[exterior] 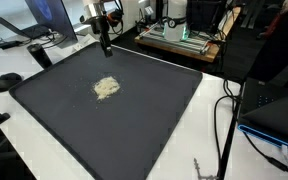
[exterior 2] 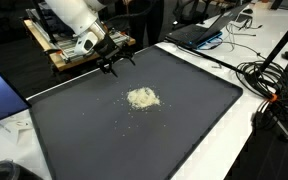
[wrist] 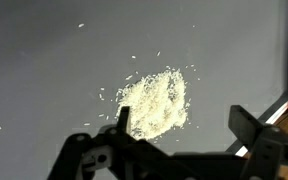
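Dark matting (exterior: 154, 100) covers most of the white desk (exterior 2: 234, 140), with cables (exterior 2: 269, 85) trailing off one side, a laptop (exterior 2: 199, 35) behind and a wooden rack of equipment (exterior: 179, 40) past the far edge. From where I stand, the only thing on the mat is a small heap of pale grains (exterior: 106, 88), sitting near the middle; both exterior views show it (exterior 2: 142, 97) as one loose mound with a few stray bits around it. The wrist view looks down on the same heap (wrist: 154, 103), and single grains lie scattered well out across the mat.

The pincer (exterior: 105, 48) hangs above the far part of the mat, near its back edge and clear of the surface. Its jaws stand spread as wide as they go, and nothing is between them. In an exterior view the pincer (exterior 2: 112, 65) is apart from the heap, with bare mat between the two.

As I judge it, the work is at its very start. The heap looks undisturbed by the arm, nothing has been gripped, and no tool is in sight. Everything that concerns the grains remains to be done.
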`<state>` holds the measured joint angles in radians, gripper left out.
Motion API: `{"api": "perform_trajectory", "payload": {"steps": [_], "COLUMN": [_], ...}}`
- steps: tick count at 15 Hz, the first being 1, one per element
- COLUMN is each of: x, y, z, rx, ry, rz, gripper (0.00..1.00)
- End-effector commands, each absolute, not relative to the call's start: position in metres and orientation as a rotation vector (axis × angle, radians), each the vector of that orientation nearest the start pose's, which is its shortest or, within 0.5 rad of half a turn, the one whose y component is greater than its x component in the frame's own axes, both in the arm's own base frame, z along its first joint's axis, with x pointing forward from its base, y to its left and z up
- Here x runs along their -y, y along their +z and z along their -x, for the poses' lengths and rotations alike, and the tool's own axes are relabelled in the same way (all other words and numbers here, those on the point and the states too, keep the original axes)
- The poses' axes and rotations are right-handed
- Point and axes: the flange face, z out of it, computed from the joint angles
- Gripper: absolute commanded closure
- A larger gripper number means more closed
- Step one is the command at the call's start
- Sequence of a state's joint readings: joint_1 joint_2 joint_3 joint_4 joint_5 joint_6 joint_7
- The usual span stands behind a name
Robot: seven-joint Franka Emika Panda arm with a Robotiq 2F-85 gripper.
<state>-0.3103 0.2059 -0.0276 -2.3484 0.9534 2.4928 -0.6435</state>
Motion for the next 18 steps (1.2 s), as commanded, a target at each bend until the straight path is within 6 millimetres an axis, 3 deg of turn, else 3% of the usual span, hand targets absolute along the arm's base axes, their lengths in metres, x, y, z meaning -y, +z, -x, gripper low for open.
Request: {"api": "perform_trajectory", "payload": {"steps": [1,6,11,18], "x": [0.139,0.101,0.068,0.01], "y": [0.27,0.299,0.306,0.348], "z": [-0.465,-0.484,-0.502,-0.535], "rx": [-0.749,-0.73,-0.658,-0.468], "ry": [-0.353,-0.363,-0.277,-0.248], "rz": [2.591,2.733,2.937,3.22], "gripper": [0.0,0.0,0.0,0.0]}}
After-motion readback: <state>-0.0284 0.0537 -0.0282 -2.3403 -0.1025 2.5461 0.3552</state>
